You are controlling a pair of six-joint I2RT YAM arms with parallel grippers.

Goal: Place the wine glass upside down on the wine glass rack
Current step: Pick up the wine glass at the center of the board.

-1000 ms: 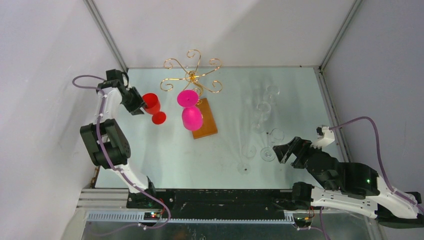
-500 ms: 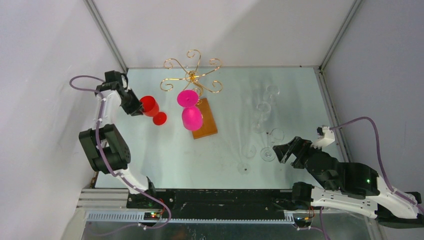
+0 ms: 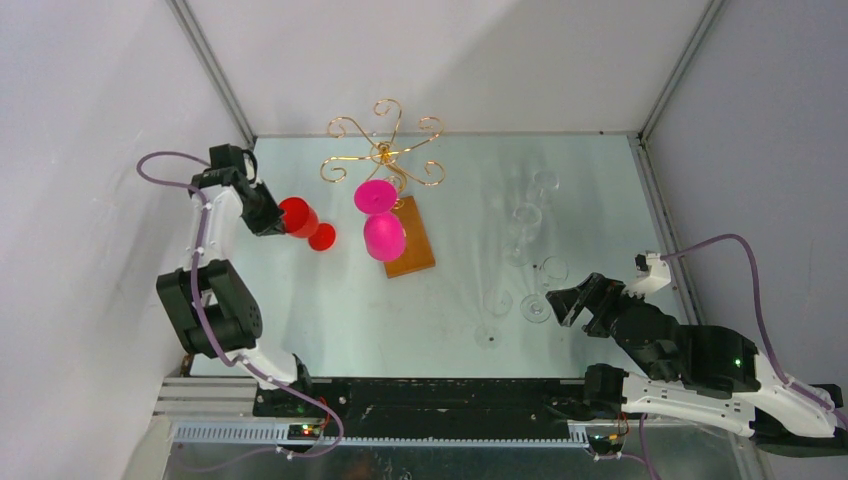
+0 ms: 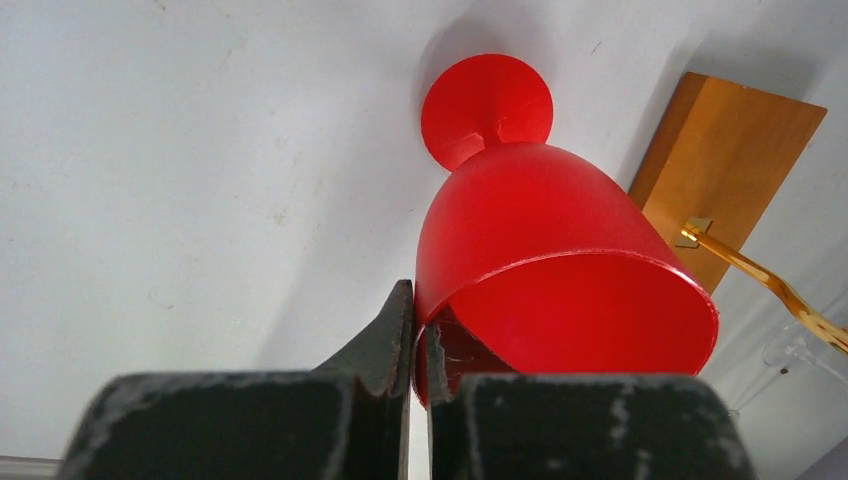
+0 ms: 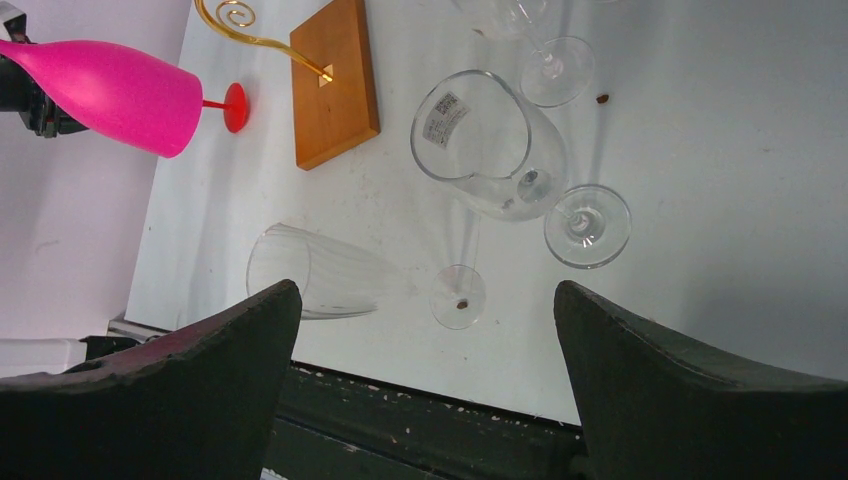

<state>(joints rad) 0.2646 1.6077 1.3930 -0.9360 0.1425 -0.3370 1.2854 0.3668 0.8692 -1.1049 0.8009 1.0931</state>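
"Pale table [image 3: 330, 310], nearest first: right jaws stood wide and empty beside the clear glasses [image 3: 535, 305]."
"And the left jaws?"
"Pinched on the rim of the red wine glass [image 3: 300, 217], which stood upright left of the wine glass rack [image 3: 383, 150]. So thin a grip might slip on lifting."

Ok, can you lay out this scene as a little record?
left tool: shut on the rim of the red glass
red glass: upright, foot pointing away from that tool
right tool: open, empty, facing the clear glasses
clear glasses: several, on the right
rack: gold wire on a wooden base, far centre
pink glass: appears to hang upside down from the rack
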